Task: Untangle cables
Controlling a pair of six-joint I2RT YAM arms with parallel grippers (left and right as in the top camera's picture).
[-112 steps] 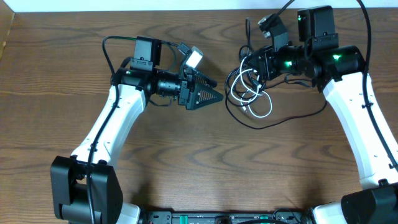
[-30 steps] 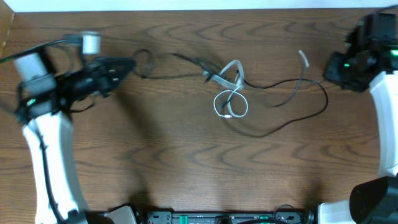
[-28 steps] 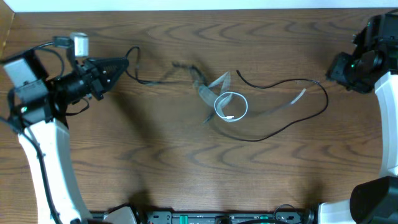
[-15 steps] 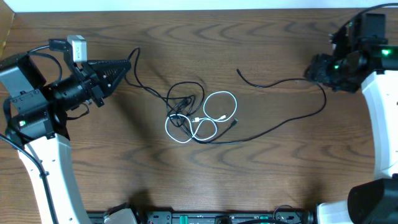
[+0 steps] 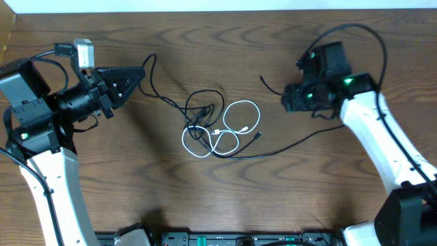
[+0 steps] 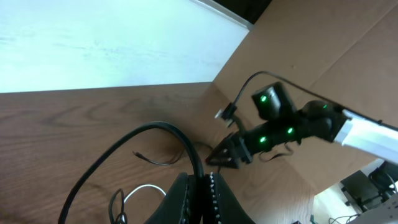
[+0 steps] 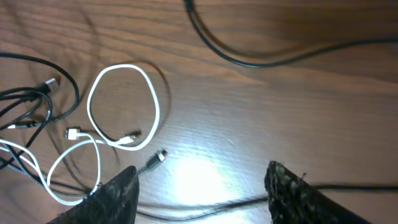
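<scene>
left pincer (image 5: 139, 72) is clenched on the thin black cable (image 6: 149, 127), right pincer (image 7: 199, 174) is released, so a hard tug might cinch it round the thin white cable (image 7: 122, 65)

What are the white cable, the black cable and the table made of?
The white cable looks like soft plastic sheathing, smooth and glossy; it lies in loose loops. The black cable seems similar plastic or rubber, duller; it curves freely. The table is wood or wood-look laminate: brown grain lines, a glare patch.
</scene>
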